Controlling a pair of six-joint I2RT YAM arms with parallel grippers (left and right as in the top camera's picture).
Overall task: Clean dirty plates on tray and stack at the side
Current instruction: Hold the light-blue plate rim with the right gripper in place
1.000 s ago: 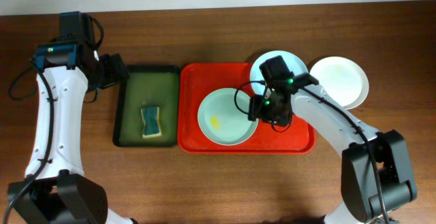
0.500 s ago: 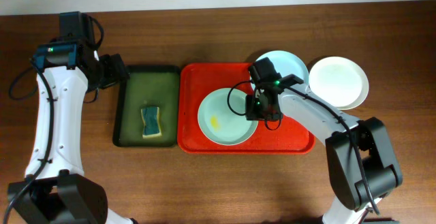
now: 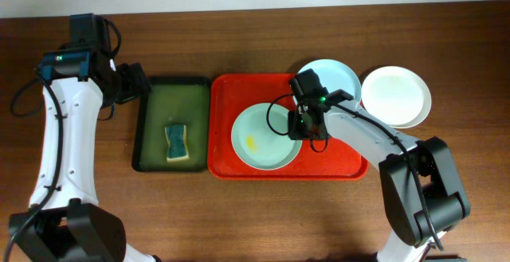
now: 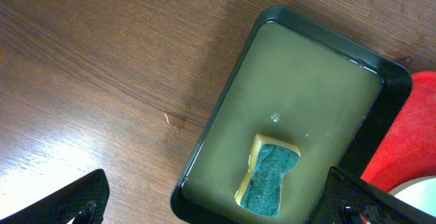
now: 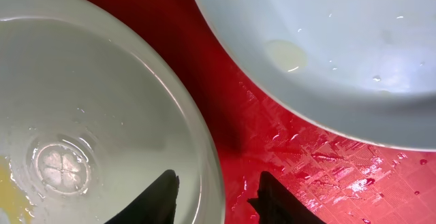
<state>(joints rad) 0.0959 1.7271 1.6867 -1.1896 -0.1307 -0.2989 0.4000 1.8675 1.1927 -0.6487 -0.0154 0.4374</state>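
A pale blue-green plate (image 3: 263,137) with a small yellow smear (image 3: 253,142) lies on the red tray (image 3: 227,95). A second pale plate (image 3: 335,75) rests over the tray's back right corner. A white plate (image 3: 398,95) sits on the table to the right of it. My right gripper (image 3: 307,127) is open, low over the smeared plate's right rim. In the right wrist view one finger is over the plate (image 5: 82,101) and the other over the tray (image 5: 286,149), with the rim between the fingertips (image 5: 216,200). My left gripper (image 3: 131,83) is open and empty.
A dark green tray (image 3: 151,103) with a few water drops and a green-and-yellow sponge (image 3: 176,142) stands left of the red tray. The left wrist view shows the tray (image 4: 300,88), the sponge (image 4: 269,176) and the open fingers (image 4: 218,203) above it.
My right gripper has moved down and a little back at the smeared plate's right rim. The left arm has not moved.
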